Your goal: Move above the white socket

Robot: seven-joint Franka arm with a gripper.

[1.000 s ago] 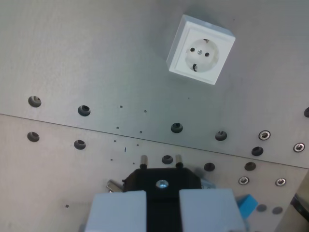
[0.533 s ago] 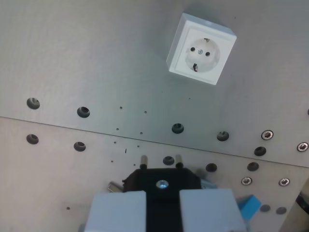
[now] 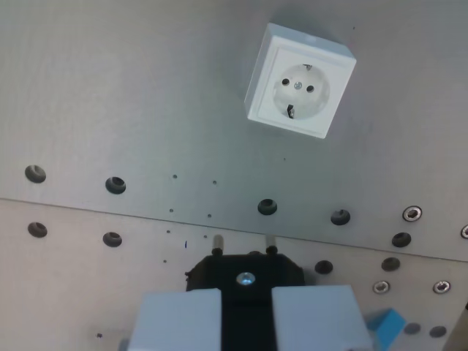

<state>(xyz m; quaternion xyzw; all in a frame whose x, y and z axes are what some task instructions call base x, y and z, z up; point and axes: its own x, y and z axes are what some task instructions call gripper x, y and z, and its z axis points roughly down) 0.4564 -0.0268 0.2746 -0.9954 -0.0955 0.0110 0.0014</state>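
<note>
A white square socket (image 3: 300,82) sits on the grey metal plate near the top of the wrist view, right of centre, slightly rotated, its round face with two pin holes showing. My gripper (image 3: 246,281) fills the bottom centre, its two pale fingers (image 3: 179,320) shut on a black plug (image 3: 246,270) whose two metal pins point up the picture toward the socket. The plug pins end well below the socket and a little to its left in the picture.
The metal plate (image 3: 131,95) has rows of round holes and a seam running across the middle. Several bolts sit in holes at the wrist view's right. A blue piece (image 3: 387,325) shows at the bottom right beside the finger.
The whole scene has slid down in the picture, and the socket looks slightly larger, so the camera has moved toward the socket. The plug stays held the same way.
</note>
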